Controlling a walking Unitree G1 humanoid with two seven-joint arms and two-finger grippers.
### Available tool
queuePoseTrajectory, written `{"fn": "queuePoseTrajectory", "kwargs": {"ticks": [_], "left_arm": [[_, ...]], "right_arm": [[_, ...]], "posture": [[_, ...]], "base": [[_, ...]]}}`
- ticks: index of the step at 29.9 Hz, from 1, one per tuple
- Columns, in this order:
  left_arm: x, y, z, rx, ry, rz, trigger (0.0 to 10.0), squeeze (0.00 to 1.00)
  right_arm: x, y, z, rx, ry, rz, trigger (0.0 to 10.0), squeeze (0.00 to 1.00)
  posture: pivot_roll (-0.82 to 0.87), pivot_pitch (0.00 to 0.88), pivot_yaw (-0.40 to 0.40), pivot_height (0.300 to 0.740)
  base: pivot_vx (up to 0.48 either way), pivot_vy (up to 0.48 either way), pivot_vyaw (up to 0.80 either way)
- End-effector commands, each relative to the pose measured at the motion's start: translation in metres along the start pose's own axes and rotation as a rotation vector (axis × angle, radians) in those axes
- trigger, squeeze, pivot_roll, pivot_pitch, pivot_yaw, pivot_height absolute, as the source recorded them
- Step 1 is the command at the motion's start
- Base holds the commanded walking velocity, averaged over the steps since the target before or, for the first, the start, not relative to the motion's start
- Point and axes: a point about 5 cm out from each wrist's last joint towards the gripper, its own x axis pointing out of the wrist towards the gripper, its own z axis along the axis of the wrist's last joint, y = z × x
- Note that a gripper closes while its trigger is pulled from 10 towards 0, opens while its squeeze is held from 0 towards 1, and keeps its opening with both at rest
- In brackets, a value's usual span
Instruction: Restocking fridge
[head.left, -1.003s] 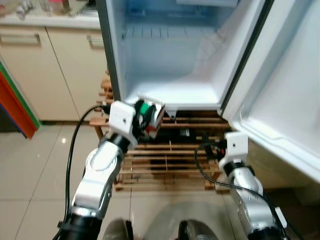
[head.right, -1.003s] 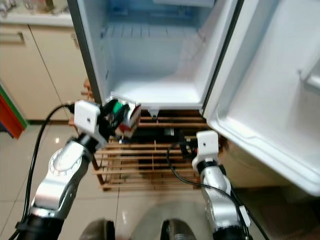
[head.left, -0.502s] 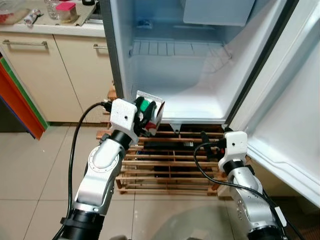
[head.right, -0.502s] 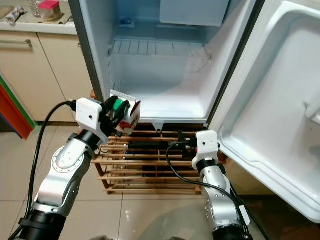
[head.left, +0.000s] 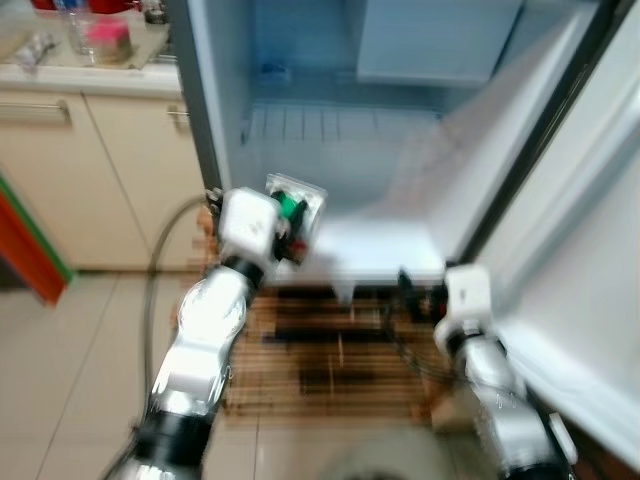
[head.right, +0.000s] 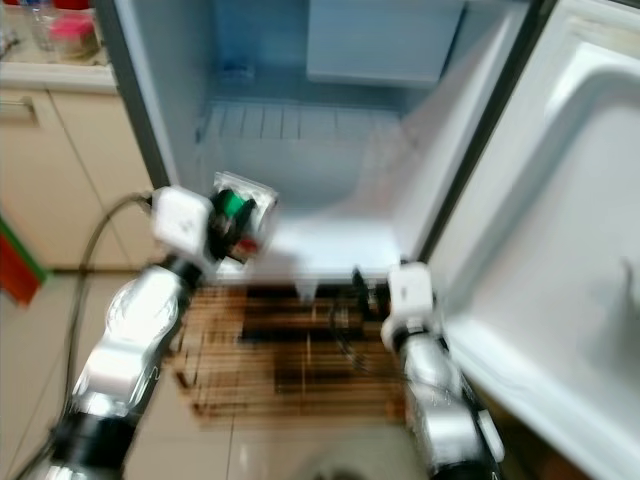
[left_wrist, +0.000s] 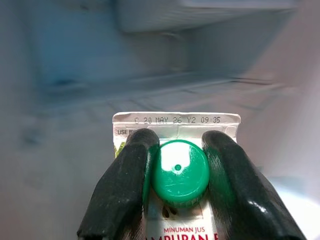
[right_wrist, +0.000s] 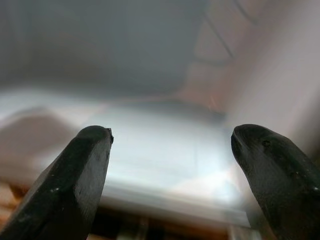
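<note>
My left gripper is shut on a juice carton with a green screw cap. It holds the carton tilted at the front left corner of the open fridge's floor. In the left wrist view both black fingers press against the cap, and the carton's white top edge carries a printed date. My right gripper stands open with nothing between its fingers, low in front of the fridge floor. Its white wrist block sits near the foot of the open door.
The fridge interior holds a wire shelf and a pale box above it. A slatted wooden pallet lies under the fridge. Beige cabinets with a cluttered counter stand on the left. The eye views are blurred.
The whole picture has shifted and blurred, so the camera has tilted up. The left gripper and carton now stand over the fridge floor's front corner.
</note>
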Motion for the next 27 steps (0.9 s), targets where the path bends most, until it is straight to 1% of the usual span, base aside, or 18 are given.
{"fn": "queuePoseTrajectory", "kwargs": {"ticks": [1, 4, 5, 13, 16, 17, 19, 20, 21, 22, 23, 24, 25, 26, 27], "left_arm": [[0.001, 0.003, 0.002, 0.055, 0.000, -0.006, 0.0, 0.00], [0.002, 0.002, 0.002, 0.050, 0.000, -0.008, 0.0, 0.00], [0.003, 0.003, 0.001, 0.035, 0.008, 0.002, 0.0, 0.00], [0.008, 0.006, -0.001, 0.040, 0.025, 0.005, 0.0, 0.00], [0.016, 0.011, -0.004, 0.059, 0.053, 0.032, 0.0, 0.00], [0.016, 0.011, -0.004, 0.059, 0.053, 0.032, 0.0, 0.00], [0.026, 0.012, -0.011, 0.041, 0.102, 0.033, 0.0, 0.00], [0.026, 0.012, -0.011, 0.041, 0.102, 0.033, 0.0, 0.00], [0.031, 0.010, -0.013, 0.033, 0.121, 0.023, 0.0, 0.00], [0.035, 0.004, -0.010, 0.009, 0.121, 0.010, 0.0, 0.00], [0.035, 0.004, -0.010, 0.009, 0.121, 0.010, 0.0, 0.00], [0.039, -0.003, -0.007, -0.033, 0.119, 0.000, 0.0, 0.00], [0.040, -0.005, -0.007, -0.052, 0.120, 0.000, 0.0, 0.00], [0.040, -0.005, -0.007, -0.052, 0.120, 0.000, 0.0, 0.00], [0.041, -0.008, -0.007, -0.076, 0.125, -0.001, 0.0, 0.00]], "right_arm": [[0.002, 0.002, 0.004, 0.004, -0.012, 0.005, 10.0, 0.00], [0.002, 0.003, 0.004, 0.005, -0.011, 0.006, 10.0, 0.00], [0.002, 0.003, 0.004, 0.006, -0.009, 0.007, 10.0, 0.00], [0.002, 0.006, 0.004, 0.011, -0.012, 0.015, 10.0, 0.00], [0.006, 0.010, 0.010, 0.028, -0.024, 0.036, 10.0, 0.00], [0.006, 0.010, 0.010, 0.028, -0.024, 0.036, 10.0, 0.00], [0.009, 0.011, 0.017, 0.027, -0.042, 0.040, 10.0, 0.00], [0.009, 0.011, 0.017, 0.027, -0.042, 0.040, 10.0, 0.00], [0.009, 0.011, 0.019, 0.027, -0.047, 0.039, 10.0, 0.00], [0.008, 0.010, 0.019, 0.027, -0.049, 0.038, 10.0, 0.00], [0.008, 0.010, 0.019, 0.027, -0.049, 0.038, 10.0, 0.00], [0.007, 0.010, 0.019, 0.026, -0.048, 0.036, 10.0, 0.00], [0.007, 0.009, 0.019, 0.026, -0.048, 0.036, 10.0, 0.00], [0.007, 0.009, 0.019, 0.026, -0.048, 0.036, 10.0, 0.00], [0.006, 0.009, 0.018, 0.026, -0.047, 0.036, 10.0, 0.00]], "posture": [[-0.01, 0.000, -0.052, 0.740], [-0.01, 0.000, -0.052, 0.740], [-0.01, 0.000, -0.048, 0.740], [-0.01, 0.000, -0.047, 0.740], [-0.02, 0.009, -0.046, 0.740], [-0.02, 0.009, -0.046, 0.740], [-0.03, 0.032, -0.041, 0.740], [-0.03, 0.032, -0.041, 0.740], [-0.03, 0.036, -0.042, 0.740], [-0.05, 0.041, -0.036, 0.740], [-0.05, 0.041, -0.036, 0.740], [-0.05, 0.041, -0.036, 0.740], [-0.05, 0.041, -0.036, 0.740], [-0.05, 0.041, -0.036, 0.740], [-0.05, 0.040, -0.030, 0.740]], "base": [[0.450, 0.000, 0.00], [0.419, 0.000, 0.00], [0.000, 0.000, 0.00], [0.000, 0.000, 0.00], [0.000, 0.000, 0.00], [0.000, 0.000, 0.00], [0.000, 0.000, 0.00], [0.000, 0.000, 0.00], [0.000, 0.000, 0.00], [0.000, 0.000, 0.00], [0.000, 0.000, 0.00], [0.000, 0.000, 0.00], [0.000, 0.000, 0.00], [0.000, 0.000, 0.00], [0.000, 0.000, 0.00]]}}
